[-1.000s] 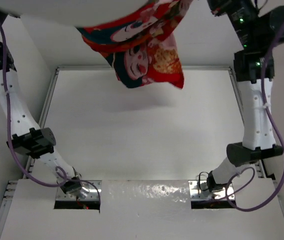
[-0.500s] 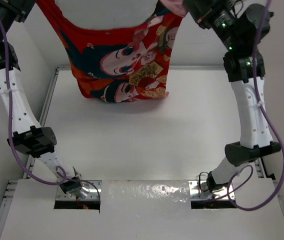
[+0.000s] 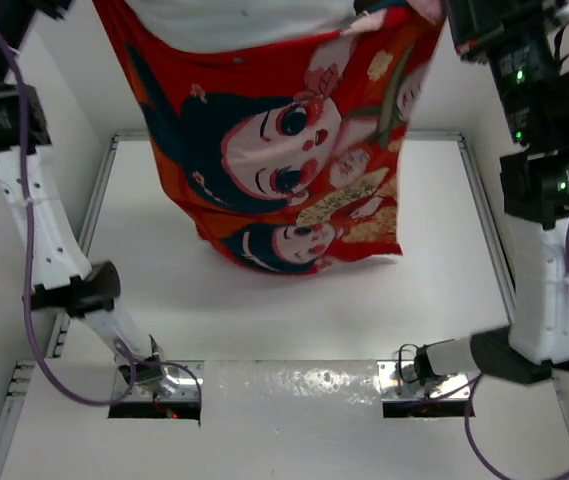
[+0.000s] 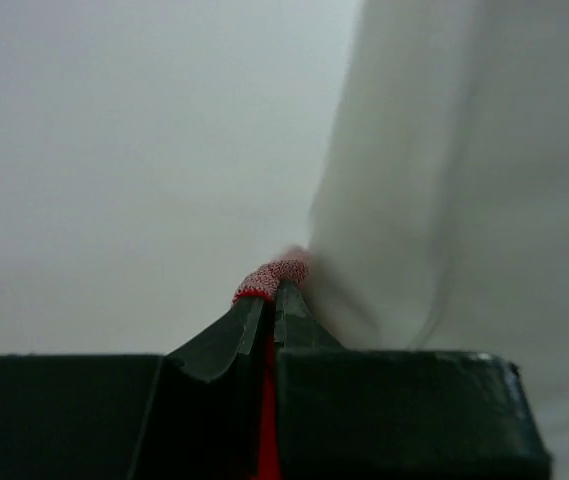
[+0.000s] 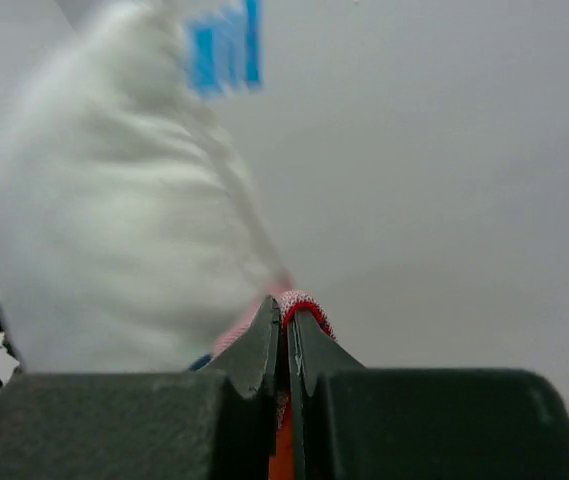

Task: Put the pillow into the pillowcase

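We are gripping the pillowcase [image 3: 284,170] with both grippers and holding it up in the air above the far half of the counter [image 3: 264,320]. The left gripper [image 4: 272,300] is clamped tight on a fold of the red cloth. In its wrist view a small red-and-pink nub is poking out just past the closed fingertips, and a red strip is showing in the slit between the fingers. The right gripper [image 5: 286,318] is clenched on the pillowcase too, with a red-edged bit of fabric bulging over its tips. From above, the pillowcase is hanging as a broad sheet with its printed side toward the camera. Its top edge is running out of view beyond the far edge of the counter, and its lower hem is drooping over the middle. We cannot tell whether that hem is touching the surface. The pillow [image 3: 234,20] is showing as a white mass along the top edge of the pillowcase, between the two pinched spots. How far it is sitting inside we cannot tell. In the left wrist view it is looming, blurred, just to the right of the fingertips, right beside the pinched cloth. In the right wrist view it is bulging just to the left of the tips, with a blurred blue mark [image 5: 224,45] near its top.
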